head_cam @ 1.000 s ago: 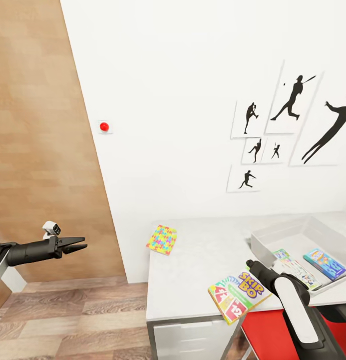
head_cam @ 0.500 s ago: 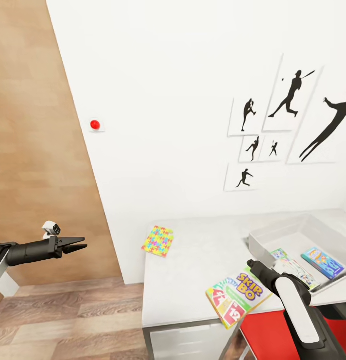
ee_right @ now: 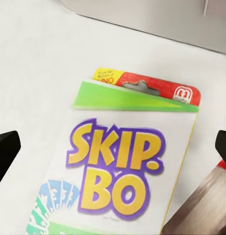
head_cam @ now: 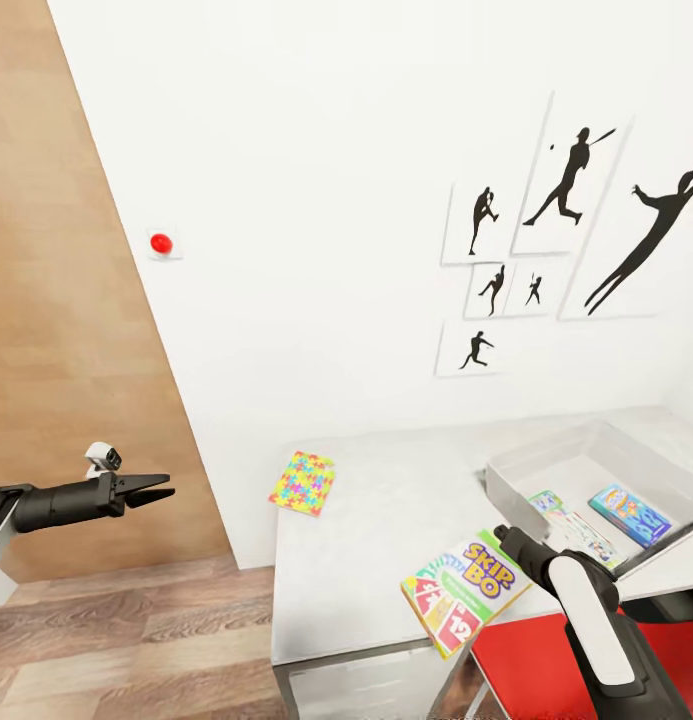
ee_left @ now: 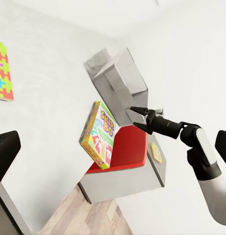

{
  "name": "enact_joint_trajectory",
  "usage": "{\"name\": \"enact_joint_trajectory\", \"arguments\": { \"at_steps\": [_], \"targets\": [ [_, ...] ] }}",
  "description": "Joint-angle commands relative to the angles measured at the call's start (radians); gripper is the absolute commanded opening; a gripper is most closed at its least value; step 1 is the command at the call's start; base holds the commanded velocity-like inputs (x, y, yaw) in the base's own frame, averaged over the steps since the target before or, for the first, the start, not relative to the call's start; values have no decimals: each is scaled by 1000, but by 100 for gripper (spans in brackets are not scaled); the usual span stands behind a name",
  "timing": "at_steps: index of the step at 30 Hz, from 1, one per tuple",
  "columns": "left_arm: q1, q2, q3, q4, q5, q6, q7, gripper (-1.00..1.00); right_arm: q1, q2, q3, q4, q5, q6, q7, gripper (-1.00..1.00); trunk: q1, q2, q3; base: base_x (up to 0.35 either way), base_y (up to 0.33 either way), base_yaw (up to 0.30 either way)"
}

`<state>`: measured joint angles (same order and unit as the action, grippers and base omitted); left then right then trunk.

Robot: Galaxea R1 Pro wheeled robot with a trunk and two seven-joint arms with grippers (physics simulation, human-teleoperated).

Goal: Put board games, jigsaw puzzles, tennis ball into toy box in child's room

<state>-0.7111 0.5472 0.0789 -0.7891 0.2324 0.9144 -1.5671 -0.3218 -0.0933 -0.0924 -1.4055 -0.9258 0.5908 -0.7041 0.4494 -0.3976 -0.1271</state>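
Where head view fails, claw (ee_left: 138, 119) gapes.

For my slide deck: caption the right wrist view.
Skip-Bo game box lying on the pale table, toy box wall beyond.

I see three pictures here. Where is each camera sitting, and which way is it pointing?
Head view: high on the robot, looking forward and down at the white wall, the glossy pale grey table and the light grey open toy box; both dark arms show.
Left wrist view: on the left arm, looking across at the table, the red seat and the right gripper.
Right wrist view: on the right arm, close above the green Skip-Bo card box; dark fingertips at the edges.
All three share the Skip-Bo box.
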Motion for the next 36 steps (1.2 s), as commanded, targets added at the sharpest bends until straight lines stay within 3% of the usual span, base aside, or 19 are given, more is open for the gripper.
{"name": "enact_joint_trajectory", "arguments": {
  "at_steps": [1,20,29,36],
  "targets": [
    [-1,0,0,0,0,11,-4,100,-1,0,0,0,-7,3,-8,100,1,-2,-4,2,0,-103],
    [-1,-1,-1,1,-1,11,-4,100,-5,1,13,16,-7,-42,-5,100,1,-2,-32,0,0,-89],
    [-1,-1,-1,1,-1,11,-4,100,-5,-5,19,18,-7,-43,0,100,1,-2,-34,0,0,-13],
    [-1,-1,-1,1,0,11,-4,100,-5,-5,45,16,-6,-43,0,100,1,-2,-34,0,0,-1]
  ]
}}
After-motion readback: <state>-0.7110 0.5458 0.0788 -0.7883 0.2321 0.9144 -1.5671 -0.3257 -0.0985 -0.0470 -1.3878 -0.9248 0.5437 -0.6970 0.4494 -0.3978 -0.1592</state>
